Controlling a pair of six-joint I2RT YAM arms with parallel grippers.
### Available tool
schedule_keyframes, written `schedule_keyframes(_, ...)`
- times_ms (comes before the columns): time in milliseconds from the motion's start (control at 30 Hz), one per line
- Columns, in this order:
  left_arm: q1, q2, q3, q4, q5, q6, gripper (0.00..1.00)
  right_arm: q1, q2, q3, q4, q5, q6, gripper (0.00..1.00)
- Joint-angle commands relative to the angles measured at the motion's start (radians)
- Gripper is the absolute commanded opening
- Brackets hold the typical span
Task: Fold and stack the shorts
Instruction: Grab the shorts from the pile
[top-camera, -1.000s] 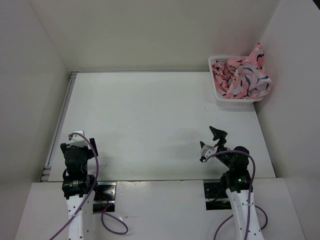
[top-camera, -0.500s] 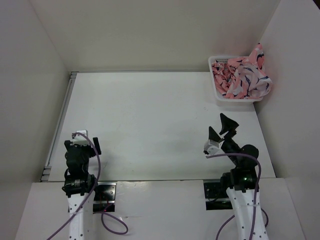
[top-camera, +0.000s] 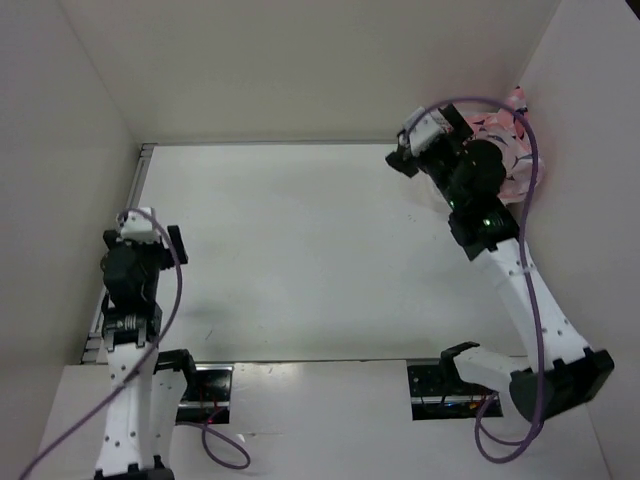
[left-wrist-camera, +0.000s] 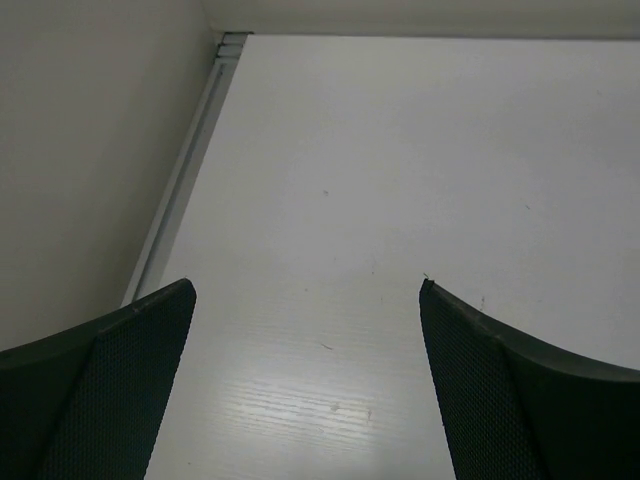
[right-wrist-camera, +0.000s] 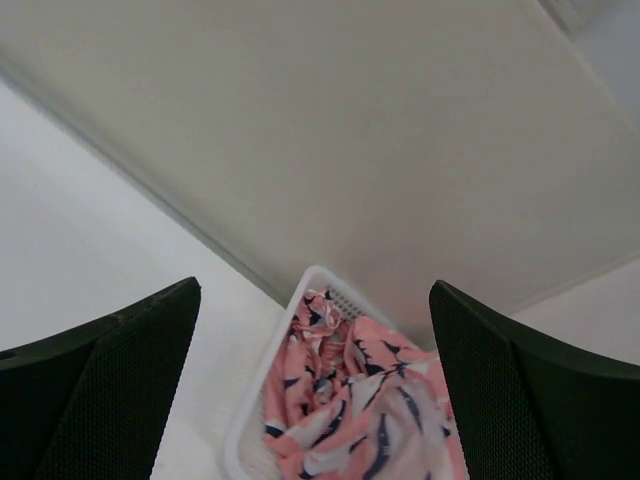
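The shorts (right-wrist-camera: 350, 400), salmon-pink with navy and white fish shapes, lie crumpled in a white mesh basket (right-wrist-camera: 262, 380) at the table's far right corner. In the top view my right arm (top-camera: 470, 175) covers most of the basket, and a large part of the shorts (top-camera: 517, 105) shows to the right of the arm. My right gripper (right-wrist-camera: 313, 284) is open and empty, held above and just short of the basket. My left gripper (left-wrist-camera: 306, 282) is open and empty above bare table near the left edge; it also shows in the top view (top-camera: 165, 240).
White walls close the table at the back, left and right. A metal rail (left-wrist-camera: 190, 160) runs along the left edge. The white tabletop (top-camera: 290, 250) stretches between the two arms.
My right arm has stretched from the near edge out to the far right corner over the basket. My left arm has risen and moved forward along the left side. Both grippers stay open.
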Motion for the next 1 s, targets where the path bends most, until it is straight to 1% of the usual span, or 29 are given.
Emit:
schedule_keyframes(0,-0.001,0.273,0.173,-0.024,0.047,0.002,0.99,0.022,0.203,0.167,0.015,0.343,0.325,1.0)
schedule_keyframes(33,-0.001,0.348,0.278,-0.047,0.085,0.002,0.99,0.022,0.229,0.179,0.054,0.359,0.352,1.0)
schedule_keyframes(67,-0.001,0.486,0.331,-0.1,0.105,0.002,0.99,0.022,0.249,0.19,0.064,0.359,0.382,1.0)
schedule_keyframes(133,-0.011,0.597,0.42,-0.133,0.154,0.002,0.99,0.022,0.332,0.23,0.064,0.389,0.424,1.0)
schedule_keyframes(167,-0.011,0.657,0.467,-0.133,0.173,0.002,0.99,0.022,0.363,0.245,0.064,0.408,0.465,0.96)
schedule_keyframes(200,-0.011,0.67,0.48,-0.133,0.197,0.002,0.99,0.011,0.427,0.273,0.076,0.446,0.487,0.88)
schedule_keyframes(233,-0.011,0.696,0.491,-0.121,0.248,0.002,0.99,0.001,0.467,0.297,0.076,0.458,0.508,0.82)
schedule_keyframes(267,-0.02,0.714,0.508,-0.121,0.266,0.002,0.99,-0.036,0.51,0.332,0.058,0.458,0.572,0.79)
schedule_keyframes(300,-0.02,0.736,0.547,-0.135,0.285,0.002,0.99,-0.057,0.617,0.43,0.034,0.496,0.621,0.74)
schedule_keyframes(333,-0.02,0.778,0.569,-0.156,0.299,0.002,0.99,-0.08,0.677,0.495,-0.006,0.516,0.678,0.63)
schedule_keyframes(367,-0.02,0.795,0.584,-0.156,0.332,0.002,0.99,-0.128,0.741,0.644,-0.113,0.535,0.782,0.6)
schedule_keyframes(400,-0.02,0.809,0.595,-0.156,0.348,0.002,0.99,-0.148,0.868,0.716,-0.163,0.575,0.821,0.58)
schedule_keyframes(433,-0.02,0.838,0.617,-0.156,0.348,0.002,0.99,-0.163,0.918,0.766,-0.193,0.605,0.844,0.58)
schedule_keyframes(467,-0.02,0.855,0.627,-0.168,0.348,0.002,0.99,-0.173,0.95,0.794,-0.177,0.638,0.844,0.58)
schedule_keyframes(500,-0.02,0.871,0.64,-0.168,0.357,0.002,0.99,-0.173,0.973,0.795,-0.151,0.674,0.825,0.59)
schedule_keyframes(533,-0.02,0.904,0.649,-0.178,0.357,0.002,0.99,-0.173,1.018,0.804,-0.139,0.704,0.824,0.68)
schedule_keyframes(633,-0.02,0.969,0.67,-0.178,0.346,0.002,0.99,-0.183,1.102,0.856,-0.161,0.713,0.85,0.69)
schedule_keyframes(733,-0.02,1.03,0.715,-0.178,0.334,0.002,0.99,-0.193,1.162,0.899,-0.151,0.763,0.879,0.55)
schedule_keyframes(767,-0.02,1.044,0.726,-0.178,0.334,0.002,0.99,-0.193,1.177,0.941,-0.151,0.764,0.893,0.47)
schedule_keyframes(800,-0.02,1.068,0.744,-0.178,0.334,0.002,0.99,-0.205,1.193,0.959,-0.169,0.764,0.893,0.44)
schedule_keyframes(867,-0.02,1.093,0.753,-0.188,0.334,0.002,0.99,-0.214,1.234,0.991,-0.169,0.773,0.903,0.35)
schedule_keyframes(967,-0.02,1.138,0.792,-0.198,0.334,0.002,0.99,-0.214,1.286,1.018,-0.169,0.762,0.903,0.35)
